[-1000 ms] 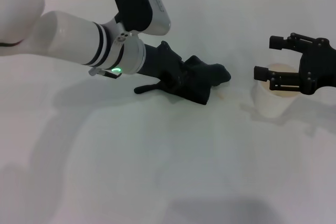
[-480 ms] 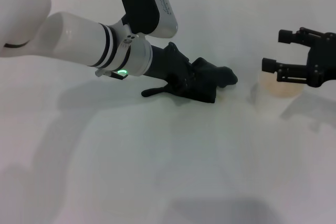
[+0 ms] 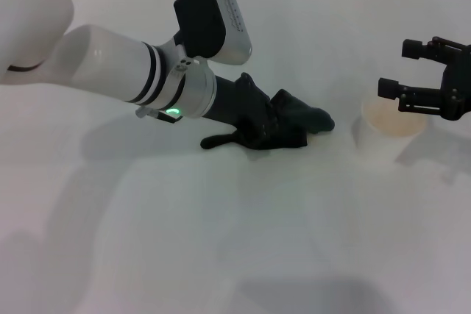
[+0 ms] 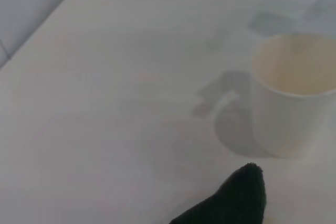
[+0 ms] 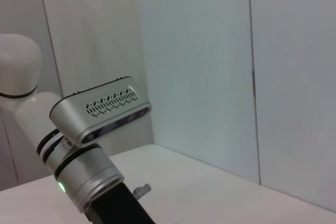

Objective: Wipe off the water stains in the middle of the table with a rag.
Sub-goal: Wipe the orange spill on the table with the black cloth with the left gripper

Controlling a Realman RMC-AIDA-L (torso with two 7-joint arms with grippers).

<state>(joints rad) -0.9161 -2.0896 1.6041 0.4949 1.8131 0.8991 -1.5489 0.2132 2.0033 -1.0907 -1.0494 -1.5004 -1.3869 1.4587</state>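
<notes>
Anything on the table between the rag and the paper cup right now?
Nothing: the head view shows only bare white table between the rag, under the left hand, and the paper cup. The left wrist view agrees.

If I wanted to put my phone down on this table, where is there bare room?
The table is bare along its whole near side, in front of the rag and paper cup. It is crowded around the left gripper pressing the rag, and beside the cup under the right gripper.

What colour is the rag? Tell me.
The rag is black, held by the left gripper; it shows best in the head view.
</notes>
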